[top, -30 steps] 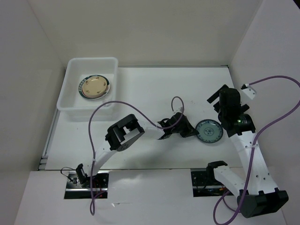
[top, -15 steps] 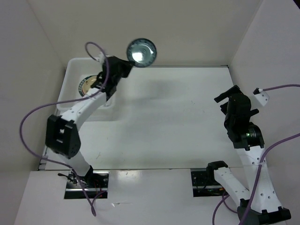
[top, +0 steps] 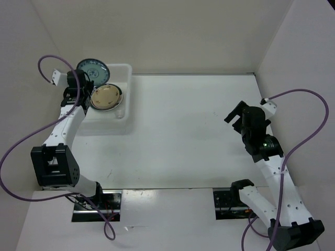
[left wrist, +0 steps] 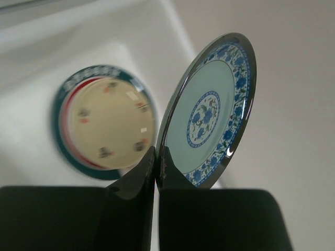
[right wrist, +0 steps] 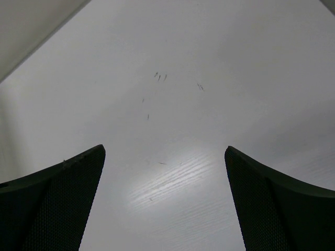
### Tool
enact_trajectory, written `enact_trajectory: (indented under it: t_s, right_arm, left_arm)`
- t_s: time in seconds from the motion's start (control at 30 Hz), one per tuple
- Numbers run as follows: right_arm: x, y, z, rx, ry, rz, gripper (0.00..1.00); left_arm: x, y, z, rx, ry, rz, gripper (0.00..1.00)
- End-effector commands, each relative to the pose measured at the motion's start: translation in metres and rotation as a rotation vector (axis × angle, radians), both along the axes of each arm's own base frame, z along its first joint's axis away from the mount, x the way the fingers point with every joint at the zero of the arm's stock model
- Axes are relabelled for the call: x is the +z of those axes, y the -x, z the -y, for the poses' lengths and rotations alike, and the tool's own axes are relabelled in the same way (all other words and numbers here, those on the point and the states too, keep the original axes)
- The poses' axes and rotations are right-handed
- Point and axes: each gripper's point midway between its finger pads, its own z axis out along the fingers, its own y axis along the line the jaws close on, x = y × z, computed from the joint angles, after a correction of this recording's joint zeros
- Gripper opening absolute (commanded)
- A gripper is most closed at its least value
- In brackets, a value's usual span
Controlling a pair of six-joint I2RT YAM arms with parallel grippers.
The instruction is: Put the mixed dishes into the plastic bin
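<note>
My left gripper (top: 85, 83) is shut on the rim of the small teal patterned plate (top: 92, 69), holding it on edge above the far left corner of the plastic bin (top: 125, 112). In the left wrist view the teal plate (left wrist: 212, 110) stands upright between my closed fingers (left wrist: 137, 175). A stack of plates lies in the bin, a cream plate (top: 106, 95) on top, with a dark and red-ringed rim (left wrist: 62, 133) showing under it. My right gripper (top: 236, 112) is open and empty above bare table (right wrist: 172, 130).
White walls enclose the table on the left, back and right. The bin sits in the far left corner against the walls. Purple cables (top: 298, 151) loop from both arms.
My left arm has carried the teal plate from right of the bin's far edge leftward to above the bin's far left corner. My right arm has shifted slightly back and left.
</note>
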Motion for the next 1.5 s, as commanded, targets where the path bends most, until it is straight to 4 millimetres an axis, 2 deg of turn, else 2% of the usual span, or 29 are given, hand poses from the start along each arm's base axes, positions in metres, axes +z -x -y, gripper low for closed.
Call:
enact_trajectory:
  t_s: [0.0, 0.03, 0.1, 0.17, 0.2, 0.23, 0.33, 0.4, 0.47, 0.5, 0.57, 0.6, 0.67, 0.77, 0.83, 0.93, 0.97, 1.0, 1.03, 1.1, 1.13, 1.17, 1.23, 1.27, 1.3, 1.33, 1.4, 1.43, 1.47]
  right_arm:
    - [-0.001, -0.016, -0.026, 0.155, -0.01, 0.024, 1.0]
    - [-0.002, -0.015, -0.029, 0.18, 0.001, 0.018, 1.0]
    - [-0.001, -0.02, -0.036, 0.222, -0.006, 0.027, 1.0]
    - [-0.012, -0.025, -0.05, 0.304, -0.012, -0.015, 1.0]
    - [-0.018, -0.027, -0.054, 0.32, -0.02, -0.037, 1.0]
    - [-0.033, -0.031, -0.058, 0.344, -0.014, -0.095, 1.0]
    - [-0.055, -0.037, -0.074, 0.422, -0.049, -0.177, 1.0]
    - [-0.058, -0.04, -0.078, 0.445, -0.053, -0.183, 1.0]
    - [-0.063, -0.042, -0.083, 0.471, -0.06, -0.198, 1.0]
    - [-0.062, -0.043, -0.085, 0.488, -0.06, -0.19, 1.0]
    - [-0.072, -0.044, -0.09, 0.516, -0.07, -0.225, 1.0]
    - [-0.07, -0.045, -0.092, 0.524, -0.075, -0.216, 1.0]
    - [-0.073, -0.045, -0.092, 0.523, -0.075, -0.226, 1.0]
    - [-0.073, -0.045, -0.092, 0.529, -0.067, -0.226, 1.0]
    - [-0.074, -0.044, -0.09, 0.521, -0.062, -0.224, 1.0]
    - [-0.074, -0.044, -0.088, 0.512, -0.056, -0.224, 1.0]
    - [-0.074, -0.045, -0.087, 0.505, -0.051, -0.225, 1.0]
    - [-0.074, -0.045, -0.087, 0.505, -0.051, -0.225, 1.0]
    - [-0.074, -0.045, -0.087, 0.505, -0.051, -0.225, 1.0]
    - [-0.074, -0.045, -0.087, 0.505, -0.051, -0.225, 1.0]
    - [-0.074, -0.045, -0.087, 0.505, -0.051, -0.225, 1.0]
    - [-0.074, -0.045, -0.087, 0.505, -0.051, -0.225, 1.0]
    - [-0.074, -0.045, -0.087, 0.505, -0.051, -0.225, 1.0]
    - [-0.074, -0.045, -0.087, 0.505, -0.051, -0.225, 1.0]
    - [-0.074, -0.045, -0.087, 0.505, -0.051, -0.225, 1.0]
    - [-0.074, -0.045, -0.087, 0.505, -0.051, -0.225, 1.0]
    - [-0.074, -0.045, -0.087, 0.505, -0.051, -0.225, 1.0]
    - [-0.071, -0.044, -0.086, 0.505, -0.05, -0.214, 1.0]
    - [-0.071, -0.044, -0.088, 0.513, -0.055, -0.214, 1.0]
  left_arm:
    - [-0.041, 0.009, -0.003, -0.015, -0.042, -0.124, 0.0]
    - [-0.055, 0.014, -0.003, -0.016, -0.039, -0.155, 0.0]
    - [-0.07, 0.019, -0.004, -0.01, -0.048, -0.185, 0.0]
    - [-0.086, 0.023, -0.006, -0.003, -0.049, -0.222, 0.0]
    - [-0.09, 0.021, -0.008, 0.0, -0.063, -0.232, 0.0]
    - [-0.09, 0.021, -0.008, 0.0, -0.064, -0.232, 0.0]
    - [-0.093, 0.021, -0.016, 0.019, -0.089, -0.246, 0.0]
    - [-0.105, 0.02, -0.016, 0.013, -0.094, -0.275, 0.0]
    - [-0.107, 0.017, -0.017, 0.01, -0.101, -0.284, 0.0]
    - [-0.115, 0.015, -0.021, 0.018, -0.099, -0.297, 0.02]
    - [-0.12, 0.012, -0.022, 0.017, -0.098, -0.309, 0.09]
    - [-0.127, 0.009, -0.022, 0.016, -0.097, -0.323, 0.13]
    - [-0.138, 0.008, -0.022, 0.019, -0.086, -0.342, 0.14]
    - [-0.144, -0.003, -0.023, 0.019, -0.086, -0.347, 0.14]
    - [-0.156, -0.006, -0.023, 0.017, -0.083, -0.371, 0.14]
    - [-0.158, -0.016, -0.024, 0.022, -0.076, -0.364, 0.14]
    - [-0.153, -0.019, -0.024, 0.022, -0.078, -0.351, 0.16]
    - [-0.154, -0.023, -0.023, 0.014, -0.074, -0.35, 0.27]
    - [-0.161, -0.024, -0.023, 0.013, -0.072, -0.365, 0.32]
    - [-0.159, -0.028, -0.024, 0.014, -0.073, -0.359, 0.4]
    - [-0.152, -0.033, -0.024, 0.009, -0.086, -0.339, 0.46]
    - [-0.149, -0.036, -0.027, 0.019, -0.091, -0.334, 0.66]
    - [-0.139, -0.042, -0.028, 0.016, -0.105, -0.31, 0.88]
    - [-0.123, -0.048, -0.034, 0.024, -0.115, -0.279, 0.96]
    - [-0.119, -0.048, -0.034, 0.02, -0.123, -0.291, 1.0]
    - [-0.105, -0.05, -0.035, 0.016, -0.137, -0.271, 1.0]
    - [-0.063, -0.05, -0.038, 0.015, -0.182, -0.22, 1.0]
    - [-0.049, -0.047, -0.038, 0.012, -0.197, -0.209, 1.0]
    - [-0.023, -0.04, -0.034, -0.013, -0.224, -0.177, 1.0]
